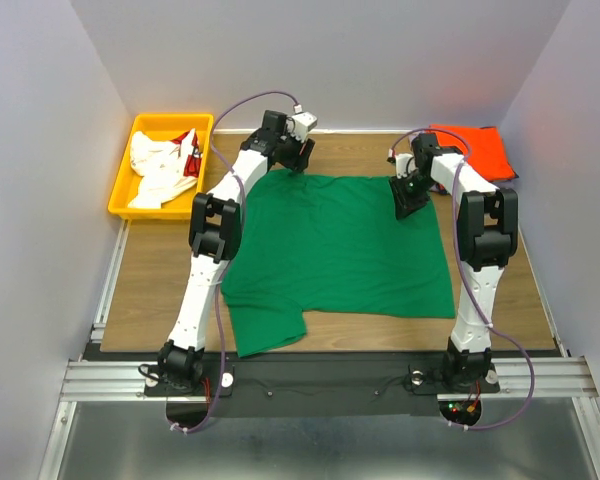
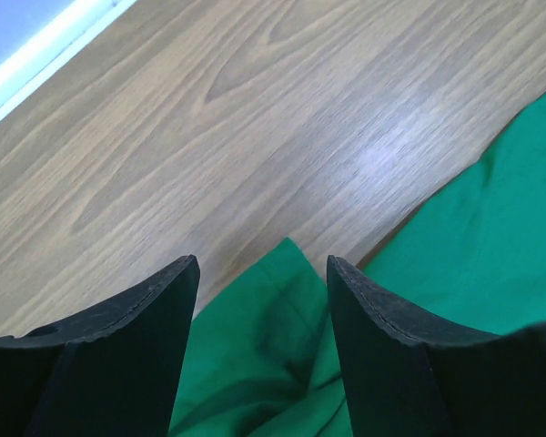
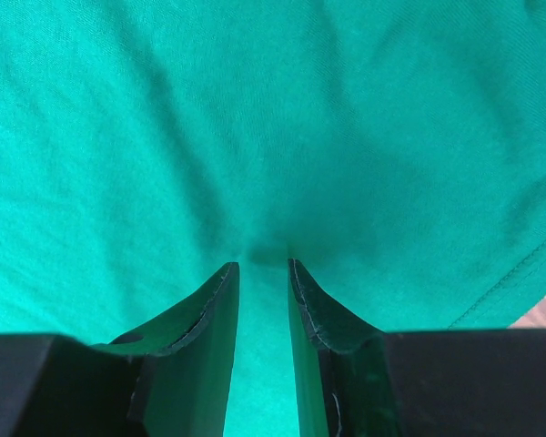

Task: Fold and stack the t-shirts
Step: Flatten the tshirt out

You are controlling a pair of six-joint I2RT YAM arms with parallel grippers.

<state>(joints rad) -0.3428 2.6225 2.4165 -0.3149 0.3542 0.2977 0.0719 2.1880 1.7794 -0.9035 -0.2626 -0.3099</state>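
Green t-shirt, spread flat on the wooden table: from above we list the left gripper at its far left corner and the right gripper on its far right edge, with an orange t-shirt folded far right and white-and-red t-shirts heaped in the yellow bin. At the left wrist we note jaws standing wide, a green corner lying between them on the wood. At the right wrist we note narrow jaws part open over the green cloth.
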